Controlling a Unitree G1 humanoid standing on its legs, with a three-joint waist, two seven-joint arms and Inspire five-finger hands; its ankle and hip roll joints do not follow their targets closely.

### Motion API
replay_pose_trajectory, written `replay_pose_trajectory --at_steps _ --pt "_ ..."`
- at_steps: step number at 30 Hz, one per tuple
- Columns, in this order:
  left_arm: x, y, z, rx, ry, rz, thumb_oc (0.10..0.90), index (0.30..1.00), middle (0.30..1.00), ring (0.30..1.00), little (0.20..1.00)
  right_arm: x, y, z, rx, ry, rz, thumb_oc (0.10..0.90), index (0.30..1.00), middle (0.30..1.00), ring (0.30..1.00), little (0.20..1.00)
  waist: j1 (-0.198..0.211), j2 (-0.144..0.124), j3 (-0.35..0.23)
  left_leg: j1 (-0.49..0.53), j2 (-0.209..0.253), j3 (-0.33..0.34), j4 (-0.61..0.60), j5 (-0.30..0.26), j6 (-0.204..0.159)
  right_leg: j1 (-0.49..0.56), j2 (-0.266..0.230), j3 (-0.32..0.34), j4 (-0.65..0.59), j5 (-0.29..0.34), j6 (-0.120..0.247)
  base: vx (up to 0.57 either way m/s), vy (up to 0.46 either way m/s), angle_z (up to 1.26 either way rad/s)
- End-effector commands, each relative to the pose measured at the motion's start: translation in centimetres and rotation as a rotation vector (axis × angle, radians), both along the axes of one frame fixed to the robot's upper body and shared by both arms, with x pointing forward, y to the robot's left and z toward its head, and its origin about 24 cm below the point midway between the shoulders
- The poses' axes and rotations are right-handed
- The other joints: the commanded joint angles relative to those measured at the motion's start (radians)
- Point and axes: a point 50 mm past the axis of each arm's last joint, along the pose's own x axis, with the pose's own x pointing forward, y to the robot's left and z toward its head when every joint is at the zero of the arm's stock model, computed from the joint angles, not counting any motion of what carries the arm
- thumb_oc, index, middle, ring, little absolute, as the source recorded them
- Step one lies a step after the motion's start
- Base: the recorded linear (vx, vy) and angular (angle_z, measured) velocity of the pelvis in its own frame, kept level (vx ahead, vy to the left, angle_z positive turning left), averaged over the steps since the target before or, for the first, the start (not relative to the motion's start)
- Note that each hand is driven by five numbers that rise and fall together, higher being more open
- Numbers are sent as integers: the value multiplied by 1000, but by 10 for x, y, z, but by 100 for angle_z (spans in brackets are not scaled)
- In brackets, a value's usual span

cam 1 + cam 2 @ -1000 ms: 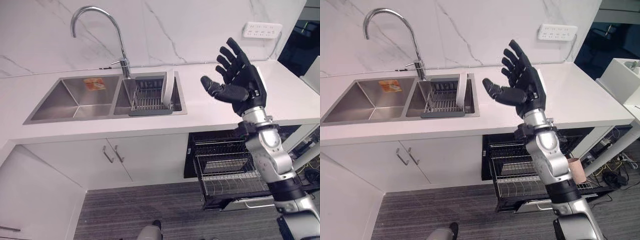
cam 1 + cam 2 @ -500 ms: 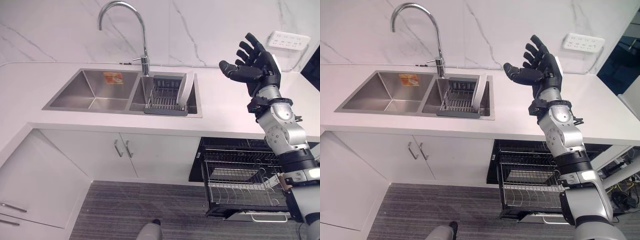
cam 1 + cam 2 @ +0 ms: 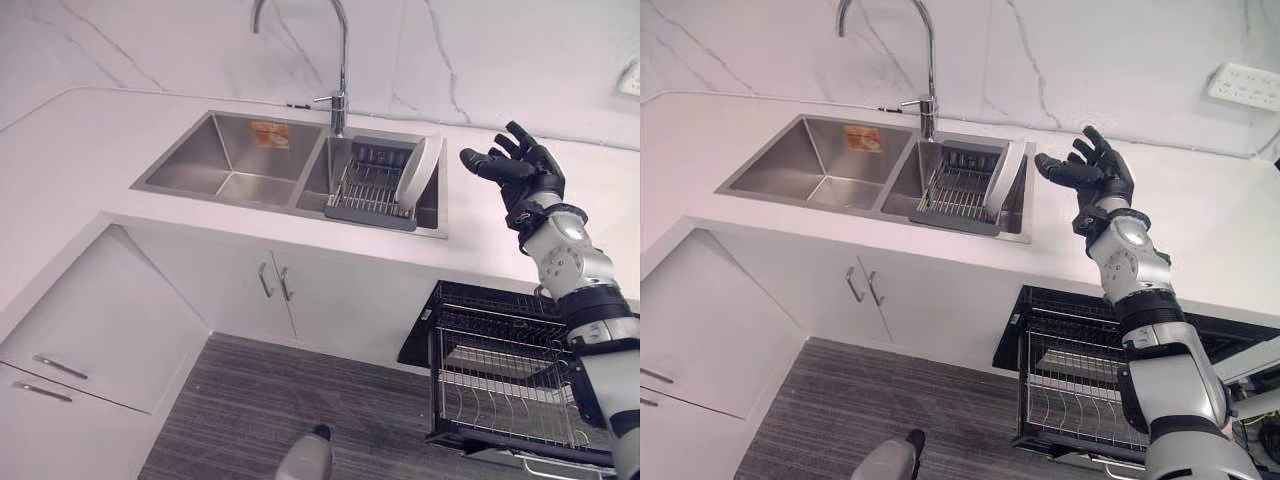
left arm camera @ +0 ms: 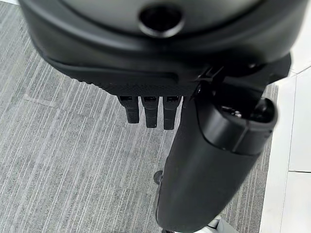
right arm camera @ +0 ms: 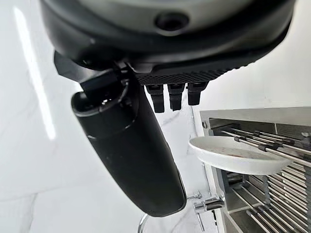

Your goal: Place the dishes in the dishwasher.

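White plate (image 3: pixel 418 172) half-hidden in sink rack (image 3: pixel 372 190), right hand (image 3: pixel 522 172) spread nearby.

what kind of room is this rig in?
Most likely a kitchen or kitchenette, possibly a test mock-up. A double steel sink with a tall faucet is set in a white counter, a white plate leans in its drying rack, and a dishwasher stands open below.

A white plate (image 3: pixel 418 172) stands in a dark grey rack (image 3: pixel 372 190) inside the steel-grey sink (image 3: pixel 230 165). The counter (image 3: pixel 80 150) is white, the wall (image 3: pixel 150 40) white with grey veins. The floor (image 3: pixel 300 400) is grey-striped.
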Motion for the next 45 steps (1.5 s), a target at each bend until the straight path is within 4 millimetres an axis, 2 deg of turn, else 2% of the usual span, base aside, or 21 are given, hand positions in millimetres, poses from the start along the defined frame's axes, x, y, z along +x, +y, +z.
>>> replay_pose_trajectory --at_steps 1,17,23,27,30,33,40,45 --pt "-11 25 7 73 40 -84 800 900 900 900 900 4 16 83 -16 -285 53 800 900 900 900 900 -2 -16 -57 -21 5 41 54 -63 -27 61 -8 52 -71 23 59 92 19 4" --pt "-17 27 7 75 58 -99 800 900 900 900 900 3 10 84 -26 -298 7 800 900 900 900 900 7 -11 -39 -25 0 26 54 -59 -27 58 -7 52 -71 25 58 23 4 0" --pt "-15 26 7 77 64 -108 800 900 900 900 900 -2 12 101 -74 -367 1 800 900 900 900 900 -1 -4 -13 -42 -4 21 54 -55 -24 35 -10 62 -71 33 60 9 10 0" --pt "-7 27 8 78 34 -107 800 900 900 900 900 -8 15 123 -101 -447 -6 800 900 900 900 900 -5 2 19 -63 -13 12 54 -52 -19 11 -16 72 -71 43 65 -29 12 -2" --pt "7 29 11 70 -17 -106 800 900 900 900 900 -15 21 145 -125 -527 -14 800 900 900 900 900 -9 11 57 -88 -25 7 54 -49 -9 -17 -21 83 -71 52 68 -147 20 -1" --pt "13 28 12 63 -47 -98 800 900 900 900 900 -19 25 155 -131 -570 -17 800 900 900 900 900 -15 16 76 -98 -31 5 54 -47 -3 -30 -25 90 -71 59 70 -87 24 -3" --pt "12 27 12 70 -57 -87 800 900 900 900 900 -22 28 151 -130 -584 -24 800 900 900 900 900 -18 10 66 -81 -32 12 54 -52 -1 -15 -34 87 -71 62 76 9 -6 0" --pt "1 29 11 82 -21 -82 800 900 900 900 900 -19 27 141 -128 -562 -28 800 900 900 900 900 -14 0 26 -52 -20 20 54 -60 -8 14 -30 75 -71 51 74 50 -49 2"
